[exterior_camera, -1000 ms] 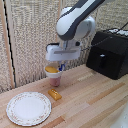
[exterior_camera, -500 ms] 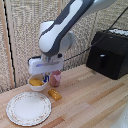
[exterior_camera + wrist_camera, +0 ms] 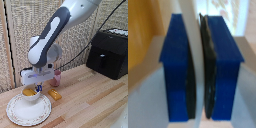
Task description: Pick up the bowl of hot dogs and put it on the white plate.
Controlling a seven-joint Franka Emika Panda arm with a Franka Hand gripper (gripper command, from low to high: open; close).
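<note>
In the exterior view the gripper is shut on the rim of the hot dog bowl, a small white bowl. The yellow-orange hot dogs show inside it. The bowl hangs level just over the middle of the white plate; whether it touches the plate I cannot tell. In the wrist view the two blue fingers stand almost together, pinching a thin white strip of the bowl wall. The hot dogs and the plate are only partly hidden in that view.
A loose yellow-orange block of food lies on the wooden table just to the exterior view's right of the plate. A pink cup stands behind the gripper. A black box with a cable sits at the back right.
The arm has carried the bowl to the exterior view's left and downward, from beside the pink cup to over the white plate. The fingers have stayed shut on the bowl.
</note>
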